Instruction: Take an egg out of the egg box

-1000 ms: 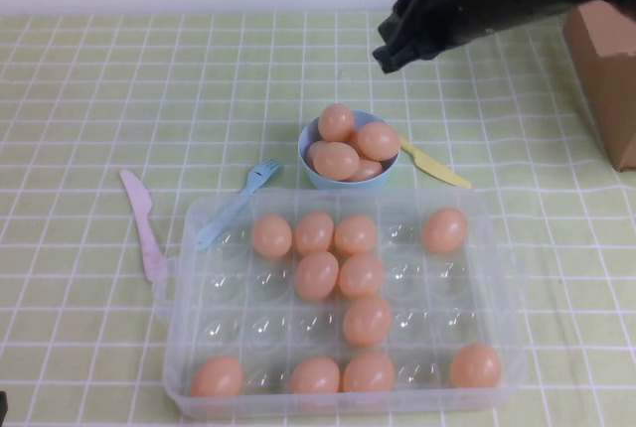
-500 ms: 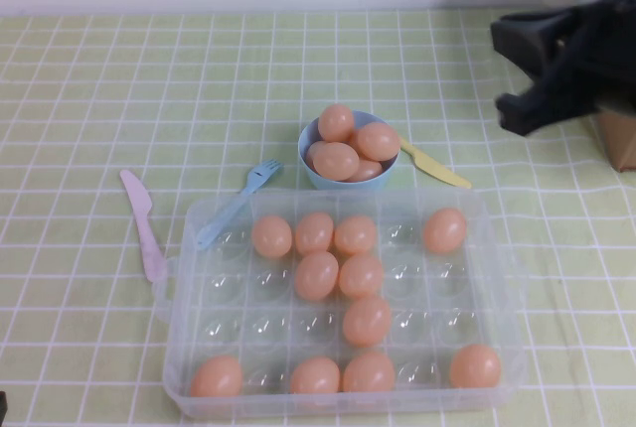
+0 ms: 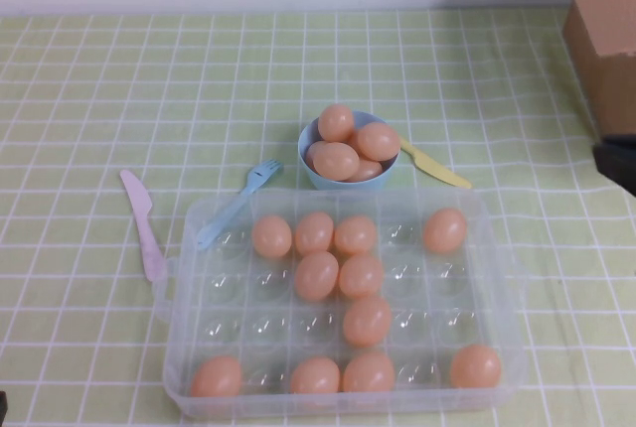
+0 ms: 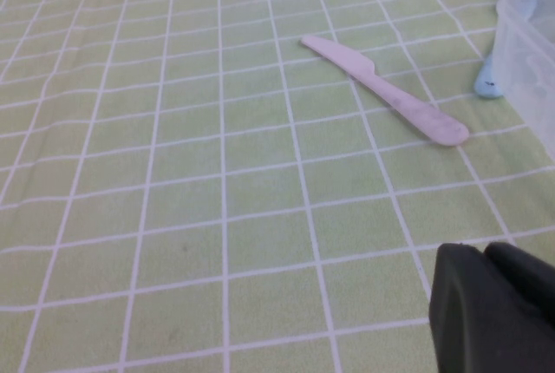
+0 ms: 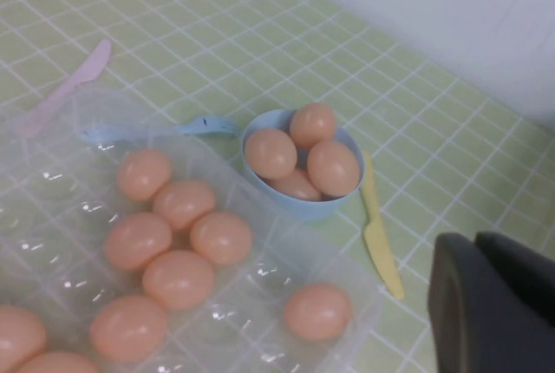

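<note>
High view shows the egg box point(image 3: 343, 300) at the bench's near edge, eleven eggs in its cups, none lifted out; I judge withdrawing the right arm is next. Right gripper point(image 3: 618, 161) sits at the bench's right edge, left gripper point(image 4: 494, 308) low near the left corner, both jaws closed; a grasp needs open jaws lowered over one egg point(image 3: 444, 230)

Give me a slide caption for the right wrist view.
Right hand hovers beside the clear egg box, near a blue bowl of eggs and a yellow knife; left hand parked elsewhere.
</note>
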### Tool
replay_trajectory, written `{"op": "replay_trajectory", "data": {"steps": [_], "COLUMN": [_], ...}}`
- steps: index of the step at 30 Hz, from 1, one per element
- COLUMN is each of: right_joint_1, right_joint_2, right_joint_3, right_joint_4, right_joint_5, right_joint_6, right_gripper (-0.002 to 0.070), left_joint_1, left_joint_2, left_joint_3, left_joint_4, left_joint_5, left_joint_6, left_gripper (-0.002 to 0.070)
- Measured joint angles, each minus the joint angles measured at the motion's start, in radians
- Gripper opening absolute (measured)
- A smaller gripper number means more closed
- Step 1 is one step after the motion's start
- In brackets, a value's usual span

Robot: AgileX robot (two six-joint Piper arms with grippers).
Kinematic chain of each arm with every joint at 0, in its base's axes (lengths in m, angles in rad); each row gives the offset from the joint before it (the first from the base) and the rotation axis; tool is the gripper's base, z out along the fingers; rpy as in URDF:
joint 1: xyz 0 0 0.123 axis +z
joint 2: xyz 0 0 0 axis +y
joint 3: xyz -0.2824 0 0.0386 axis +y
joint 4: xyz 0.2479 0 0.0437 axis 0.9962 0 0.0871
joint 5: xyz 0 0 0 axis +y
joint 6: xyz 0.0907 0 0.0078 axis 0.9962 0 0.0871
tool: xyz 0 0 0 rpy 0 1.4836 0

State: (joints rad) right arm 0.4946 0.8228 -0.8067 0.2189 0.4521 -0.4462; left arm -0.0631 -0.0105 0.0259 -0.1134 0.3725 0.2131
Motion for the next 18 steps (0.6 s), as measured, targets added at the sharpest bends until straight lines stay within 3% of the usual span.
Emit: {"op": "replay_trajectory", "data": {"steps": [12, 18], "right_joint_1": [-0.014, -0.240], "right_joint_2": [-0.284, -0.451], "right_joint_3": [0.370, 0.525], "right_joint_4": [-0.013, 0.026], "right_joint_5": [-0.308, -0.343], "right_joint_6": [0.002, 0.002], "right_gripper": [-0.0017, -0.0017], "left_joint_1": [0.000, 0.000], "left_joint_2": [0.000, 0.000], "left_joint_3": [0.000, 0.000], "left_joint_4": [0.000, 0.000], "left_joint_5": [0.000, 0.000], "left_joint_6": [0.000, 0.000], "left_gripper": [-0.0004, -0.0004]}}
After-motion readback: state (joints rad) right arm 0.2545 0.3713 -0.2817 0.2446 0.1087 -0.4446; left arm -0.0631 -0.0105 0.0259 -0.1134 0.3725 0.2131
